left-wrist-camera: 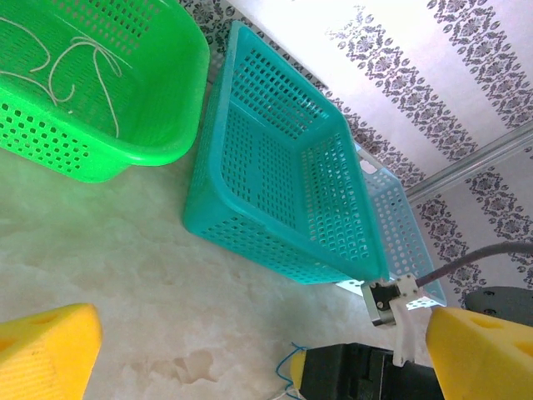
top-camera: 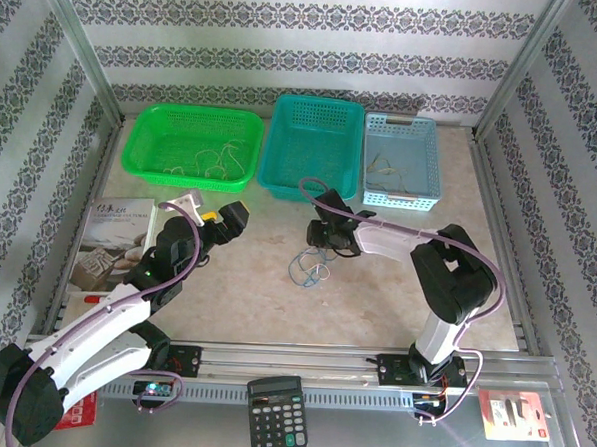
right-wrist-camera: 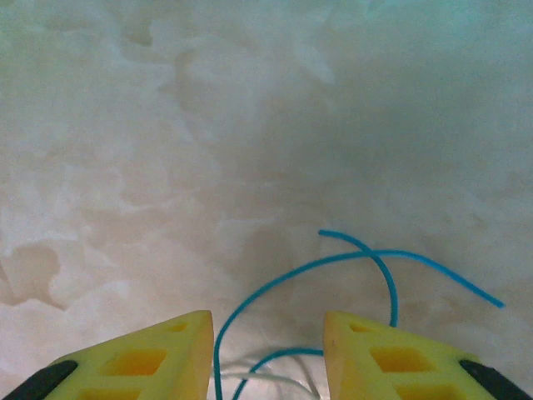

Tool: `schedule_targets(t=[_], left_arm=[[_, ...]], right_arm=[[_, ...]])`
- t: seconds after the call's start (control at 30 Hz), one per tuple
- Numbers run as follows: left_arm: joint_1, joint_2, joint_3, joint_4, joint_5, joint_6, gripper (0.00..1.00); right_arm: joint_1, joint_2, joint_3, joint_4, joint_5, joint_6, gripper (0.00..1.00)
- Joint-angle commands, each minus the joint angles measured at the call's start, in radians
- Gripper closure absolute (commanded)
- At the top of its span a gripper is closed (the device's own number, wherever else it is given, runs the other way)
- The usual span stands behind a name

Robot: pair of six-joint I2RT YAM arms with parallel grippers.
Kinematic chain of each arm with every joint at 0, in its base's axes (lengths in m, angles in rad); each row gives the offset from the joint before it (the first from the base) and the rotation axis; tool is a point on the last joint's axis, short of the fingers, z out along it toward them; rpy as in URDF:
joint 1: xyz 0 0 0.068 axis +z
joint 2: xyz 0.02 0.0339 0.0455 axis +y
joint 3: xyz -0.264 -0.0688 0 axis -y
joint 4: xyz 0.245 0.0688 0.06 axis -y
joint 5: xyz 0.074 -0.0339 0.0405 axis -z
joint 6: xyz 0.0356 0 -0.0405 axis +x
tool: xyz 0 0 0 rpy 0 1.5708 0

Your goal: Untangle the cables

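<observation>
Plainly the cables [top-camera: 311,269] were light, limp and springy: thin loops lying on the marble-patterned table [top-camera: 245,291], near the middle, just in front of the right gripper [right-wrist-camera: 266,350]. They would likely slip from a loose pinch and drag the whole knot along, so a free end or an outer loop looked the best hold. Right fingers stood partly apart, a blue strand [right-wrist-camera: 366,252] running through the gap unpinched. Left gripper [top-camera: 215,217] hung wide, holding nothing. Counted: one tangle, with blue and one whitish strand [right-wrist-camera: 266,377] showing, exact number unclear; three baskets: green basket [top-camera: 146,165], teal basket [top-camera: 305,189], light-blue basket [top-camera: 400,199].
</observation>
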Motion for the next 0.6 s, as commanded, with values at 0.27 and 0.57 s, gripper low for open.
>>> schedule_targets(t=[0.27, 0.57], left_arm=[[0.018, -0.005, 0.013, 0.000, 0.005, 0.005, 0.00], [0.020, -0.005, 0.018, 0.004, 0.005, 0.009, 0.00]], right_arm=[[0.002, 0.135, 0.123, -0.047, 0.044, 0.008, 0.64], [0.011, 0.127, 0.096, -0.035, 0.029, 0.008, 0.93]])
